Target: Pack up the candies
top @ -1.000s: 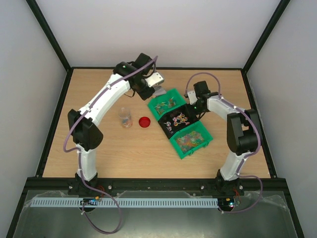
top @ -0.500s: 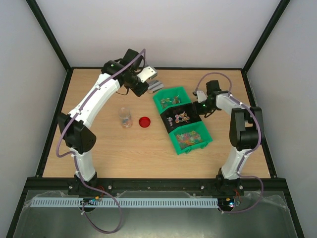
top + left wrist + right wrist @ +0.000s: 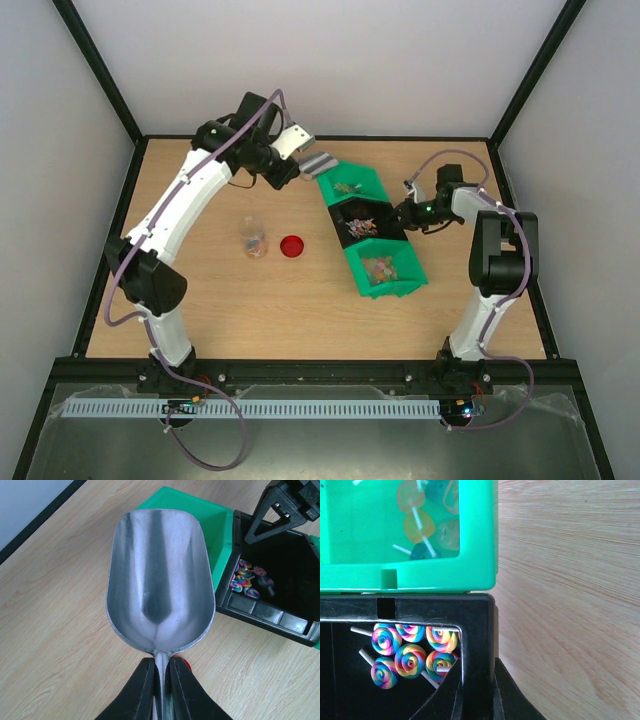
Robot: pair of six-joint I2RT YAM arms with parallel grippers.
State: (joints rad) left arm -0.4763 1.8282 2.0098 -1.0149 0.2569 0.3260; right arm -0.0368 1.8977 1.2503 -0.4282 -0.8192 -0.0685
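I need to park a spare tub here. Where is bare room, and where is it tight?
Widest bare wood: the near strip of table, in front of the cup, red lid and bins. Tight: the far middle, where the left gripper holds the scoop by the bins and the right gripper grips the black bin.

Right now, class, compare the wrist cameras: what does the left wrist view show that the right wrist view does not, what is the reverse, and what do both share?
Only the left wrist view: the empty silver scoop, its handle pinched in the left tool. Only the right wrist view: orange lollipops in a green bin. Both: the black bin, the swirl lollipops inside it, the right tool clamped on its wall, and the wooden table.
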